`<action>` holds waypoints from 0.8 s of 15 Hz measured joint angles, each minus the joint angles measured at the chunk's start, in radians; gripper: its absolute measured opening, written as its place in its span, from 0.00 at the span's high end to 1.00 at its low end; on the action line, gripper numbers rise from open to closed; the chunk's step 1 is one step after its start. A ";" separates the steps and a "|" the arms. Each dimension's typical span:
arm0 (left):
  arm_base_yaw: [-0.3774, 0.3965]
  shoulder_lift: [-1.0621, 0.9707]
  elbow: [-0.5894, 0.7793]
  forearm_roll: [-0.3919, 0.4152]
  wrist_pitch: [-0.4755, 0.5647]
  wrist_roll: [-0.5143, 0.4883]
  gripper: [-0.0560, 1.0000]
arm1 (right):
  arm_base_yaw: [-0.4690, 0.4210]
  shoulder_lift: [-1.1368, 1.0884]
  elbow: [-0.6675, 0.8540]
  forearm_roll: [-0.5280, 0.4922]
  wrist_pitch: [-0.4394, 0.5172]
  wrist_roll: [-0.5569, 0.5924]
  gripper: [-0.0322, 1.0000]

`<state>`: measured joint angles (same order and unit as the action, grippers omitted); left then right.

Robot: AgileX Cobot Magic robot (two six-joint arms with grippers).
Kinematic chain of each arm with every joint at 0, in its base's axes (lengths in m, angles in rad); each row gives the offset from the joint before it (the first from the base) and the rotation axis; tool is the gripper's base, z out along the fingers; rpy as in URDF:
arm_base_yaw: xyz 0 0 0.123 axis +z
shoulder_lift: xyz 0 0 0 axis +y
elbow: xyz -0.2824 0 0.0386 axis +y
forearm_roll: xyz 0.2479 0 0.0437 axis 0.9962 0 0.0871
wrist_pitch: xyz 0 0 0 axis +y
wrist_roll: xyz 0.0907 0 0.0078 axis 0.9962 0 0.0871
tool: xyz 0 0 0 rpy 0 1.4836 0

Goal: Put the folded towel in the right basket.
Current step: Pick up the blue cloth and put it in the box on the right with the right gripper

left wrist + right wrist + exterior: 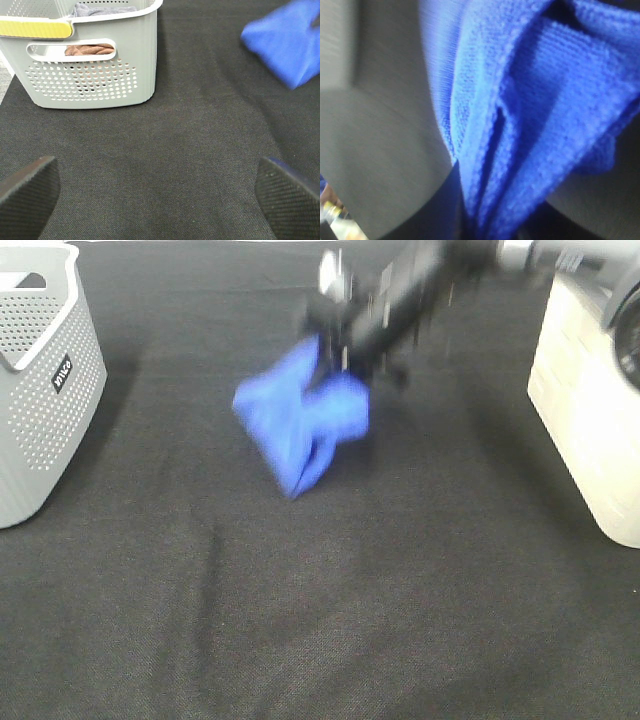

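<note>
A blue folded towel [300,425] hangs in the air over the middle of the black cloth, held from above by my right gripper [340,350], which is shut on its upper edge and blurred. In the right wrist view the towel [530,110] fills the middle and right of the frame, and the fingers are blurred at the bottom edge. The towel also shows in the left wrist view [287,42]. The right basket [590,410] is cream and stands at the right edge. My left gripper [160,192] is open and empty above bare cloth, with its dark pads [27,192] far apart.
A grey perforated basket [40,380] stands at the left edge. In the left wrist view this basket [95,75] holds a brown cloth and a grey cloth. The black cloth [320,620] covers the whole table.
</note>
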<state>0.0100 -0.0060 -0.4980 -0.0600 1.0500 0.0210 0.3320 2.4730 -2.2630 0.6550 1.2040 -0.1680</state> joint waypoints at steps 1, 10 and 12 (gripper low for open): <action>0.000 0.000 0.000 0.000 0.000 0.000 0.01 | -0.016 -0.032 -0.100 -0.009 0.001 0.027 0.80; 0.000 0.000 0.000 0.000 0.000 0.000 0.01 | -0.518 -0.529 0.078 -0.380 0.009 0.104 0.80; 0.000 0.000 0.000 0.001 0.000 0.000 0.01 | -0.581 -0.577 0.179 -0.430 0.017 0.092 0.80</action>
<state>0.0100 -0.0060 -0.4980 -0.0590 1.0500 0.0210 -0.2490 1.8960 -2.0840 0.2250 1.2210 -0.0760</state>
